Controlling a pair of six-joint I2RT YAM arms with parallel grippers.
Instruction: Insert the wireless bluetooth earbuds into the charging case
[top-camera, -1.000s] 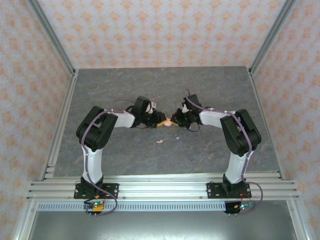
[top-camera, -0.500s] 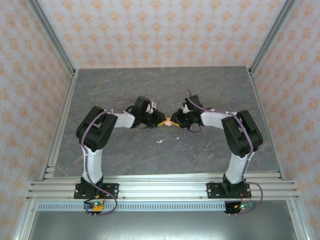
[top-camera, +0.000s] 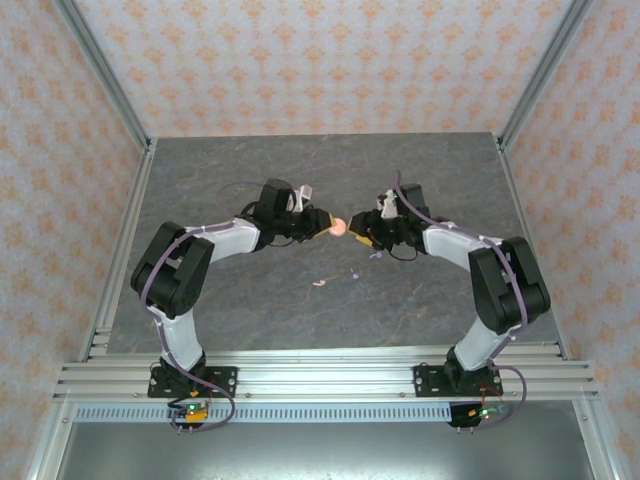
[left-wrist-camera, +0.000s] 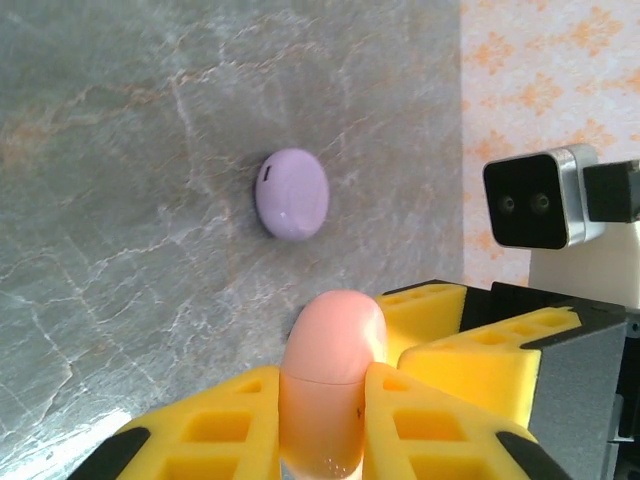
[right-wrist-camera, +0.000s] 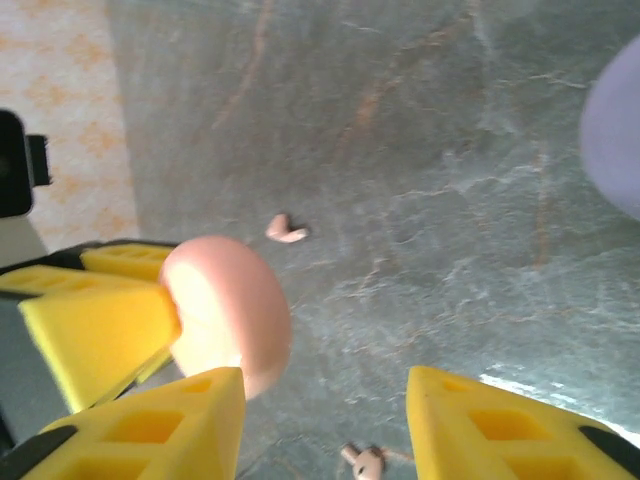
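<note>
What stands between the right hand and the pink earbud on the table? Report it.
Nothing visible. The pink case, gripped by the left hand, hangs close beside the open right hand, not across its way to the pink earbud.

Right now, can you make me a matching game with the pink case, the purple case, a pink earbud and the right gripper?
Things:
1. pink case
2. purple case
3. pink earbud
4. right gripper

States:
a. open
b. on the table, lid shut
c. loose on the table, outside any case
d. pinched by the left gripper

Pairs: 1-d, 2-b, 3-c, 4-a.
</note>
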